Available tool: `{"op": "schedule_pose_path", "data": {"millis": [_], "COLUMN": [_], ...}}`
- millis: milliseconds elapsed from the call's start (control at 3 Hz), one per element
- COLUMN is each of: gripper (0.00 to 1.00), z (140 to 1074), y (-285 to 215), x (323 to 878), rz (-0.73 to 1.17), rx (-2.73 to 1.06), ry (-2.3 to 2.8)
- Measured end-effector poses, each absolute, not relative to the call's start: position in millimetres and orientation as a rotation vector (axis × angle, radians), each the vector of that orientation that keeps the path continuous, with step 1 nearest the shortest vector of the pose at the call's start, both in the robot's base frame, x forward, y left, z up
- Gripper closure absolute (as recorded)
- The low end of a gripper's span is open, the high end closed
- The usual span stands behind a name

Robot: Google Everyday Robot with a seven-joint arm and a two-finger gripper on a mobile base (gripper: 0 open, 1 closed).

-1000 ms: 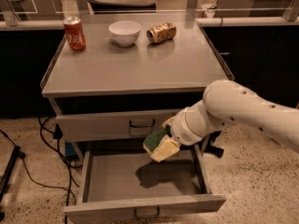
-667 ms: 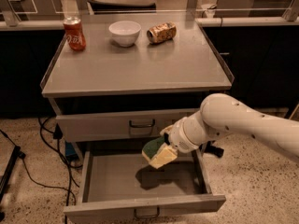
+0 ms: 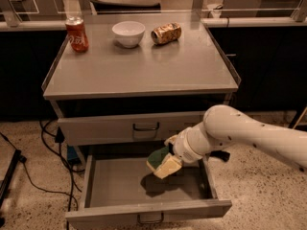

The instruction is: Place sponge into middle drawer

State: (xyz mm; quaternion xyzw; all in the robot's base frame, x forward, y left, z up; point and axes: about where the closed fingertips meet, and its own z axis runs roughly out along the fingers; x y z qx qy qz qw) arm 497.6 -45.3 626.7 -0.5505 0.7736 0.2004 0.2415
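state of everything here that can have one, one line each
sponge, held in the air over the middle drawer, not yet released
gripper, shut on the sponge, well above the drawer floor
middle drawer, pulled open
upper drawer, closed
red soda can, upright on the cabinet top
gold can, crushed, lying on its side
white bowl, upright

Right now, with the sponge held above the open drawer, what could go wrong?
1. The gripper holds the sponge tilted and off the floor of the middle drawer, with its shadow beneath. Released here, it might bounce or land on edge, though probably inside the walls.
2. The arm sits close under the closed upper drawer and near the open drawer's right wall. Lowering or pulling out could bump either.
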Motion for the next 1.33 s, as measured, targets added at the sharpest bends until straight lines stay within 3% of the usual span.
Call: {"op": "schedule_pose_path", "data": {"millis": [667,1333], "gripper": [1.00,1.00], "z": [535.1,506.6], "y": [-31.5,-38.6], "x": [489.6,494.5], "rz": [0.616,0.611], "rx": [-1.558,-1.570], "ry": [2.035,2.019]}}
